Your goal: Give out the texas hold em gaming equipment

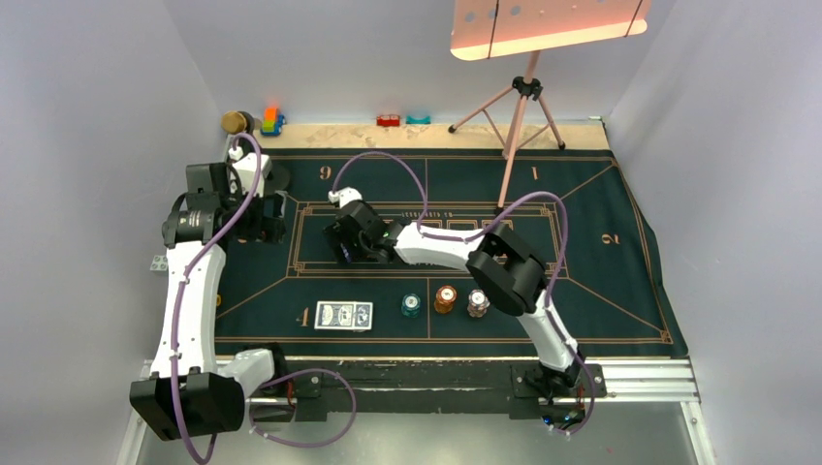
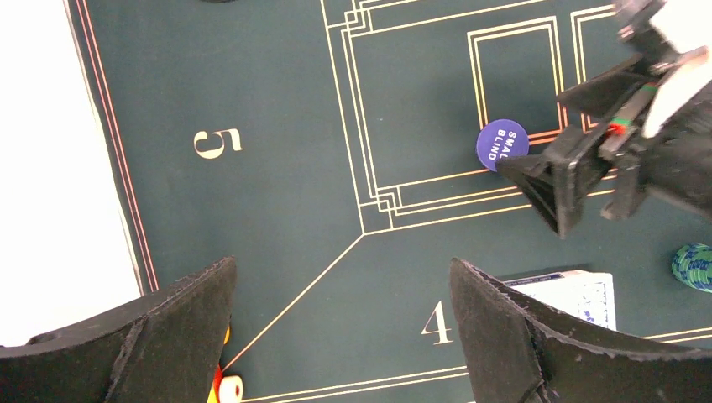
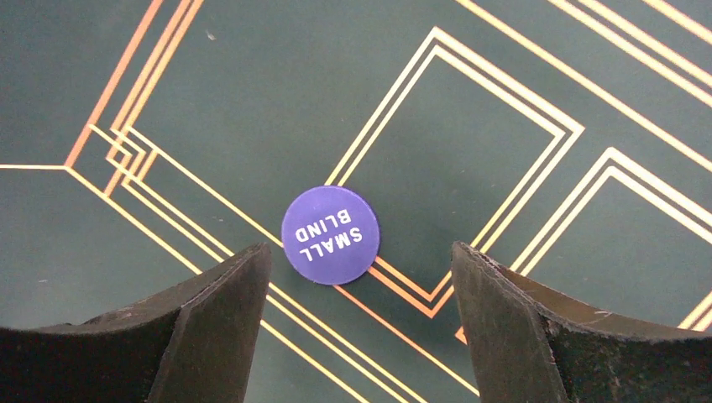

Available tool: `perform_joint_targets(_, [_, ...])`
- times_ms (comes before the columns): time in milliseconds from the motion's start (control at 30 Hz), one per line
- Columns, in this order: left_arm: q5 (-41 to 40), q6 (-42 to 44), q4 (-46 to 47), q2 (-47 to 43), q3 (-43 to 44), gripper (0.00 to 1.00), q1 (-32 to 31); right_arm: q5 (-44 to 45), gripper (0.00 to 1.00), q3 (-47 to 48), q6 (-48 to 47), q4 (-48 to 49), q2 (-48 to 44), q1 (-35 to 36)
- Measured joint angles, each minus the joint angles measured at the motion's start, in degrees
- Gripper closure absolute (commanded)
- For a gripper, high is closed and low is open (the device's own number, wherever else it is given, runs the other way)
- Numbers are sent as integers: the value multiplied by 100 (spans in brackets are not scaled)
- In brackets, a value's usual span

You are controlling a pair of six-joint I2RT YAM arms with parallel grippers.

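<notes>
Top external view gives us the dark green mat with both arms reaching over its left half. From the right wrist camera we see the right gripper spread wide and holding nothing, its 2 black fingers well apart. The purple SMALL BLIND button lies flat on the mat between the fingertips, touching neither. It sits on the gold lines at the corner of an outlined card box, its lettering upside down to that camera. From the left wrist camera we see the left gripper also wide open and empty, over the mat between the numeral 5 and the numeral 4. At the upper right of that view, the right gripper's fingers are just beside the button. Along the near edge of the mat, the playing cards lie blue backs up by the numeral 4. To their right we count 3 stacks in a row: teal chips, orange chips and white chips, near one another but apart from the cards. Beyond the mat's far edge, small coloured toy blocks sit on a tan strip. A pink tripod stands there with 1 leg on the mat.
</notes>
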Motion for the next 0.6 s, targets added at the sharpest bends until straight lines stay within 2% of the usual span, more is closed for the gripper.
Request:
perform_joint_targets(133, [20,2,-46,9,31,0,0,44,23,48,-26,-2,343,39])
perform_joint_targets(600, [68,-63,-129,98,199,0,0,59,39,623,166,-289,651,190])
